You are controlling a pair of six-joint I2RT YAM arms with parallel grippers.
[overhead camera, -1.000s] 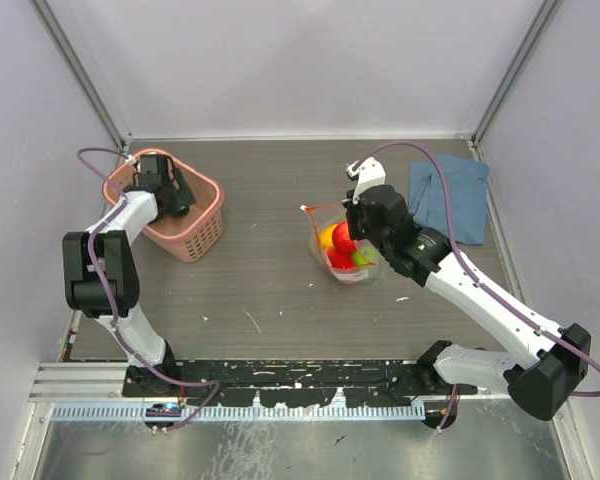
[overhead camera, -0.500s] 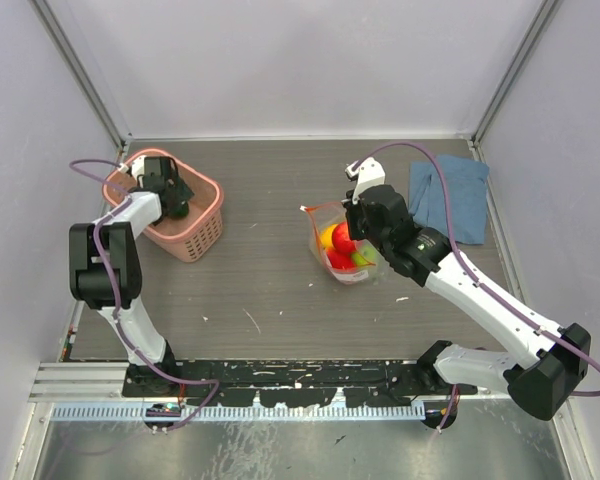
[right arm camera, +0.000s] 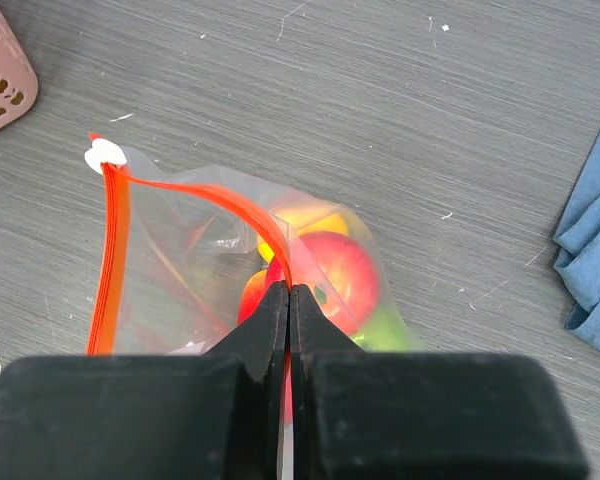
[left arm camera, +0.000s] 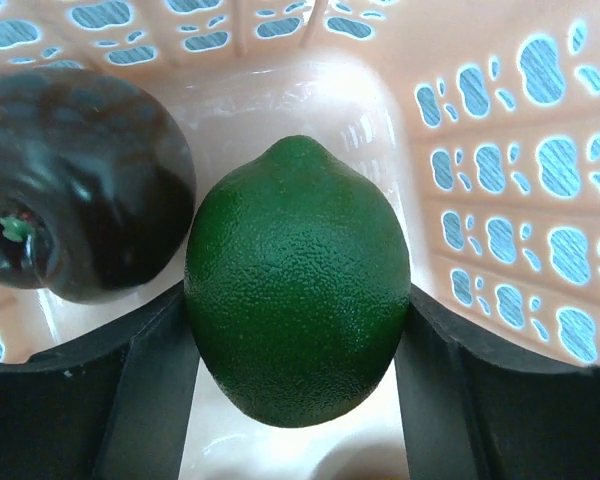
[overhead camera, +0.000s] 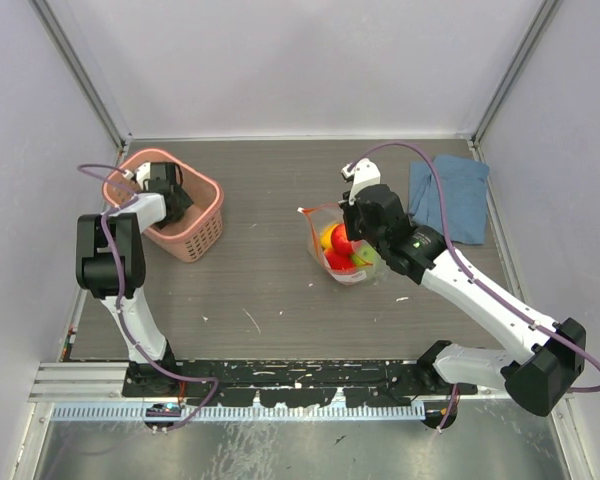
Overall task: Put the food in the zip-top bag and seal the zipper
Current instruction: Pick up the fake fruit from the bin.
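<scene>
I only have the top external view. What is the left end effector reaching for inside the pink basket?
Observer: A green lime. The left end effector has a finger against each side of it, low in the basket.
Operator: Anything beside it?
Observer: One dark glossy fruit, touching the lime's left side in the left wrist view.
Operator: What is the right end effector gripping?
Observer: Its jaws are shut on the orange-red zipper of the zip-top bag, on the side pulled away from the other, so the mouth stands open.
</scene>
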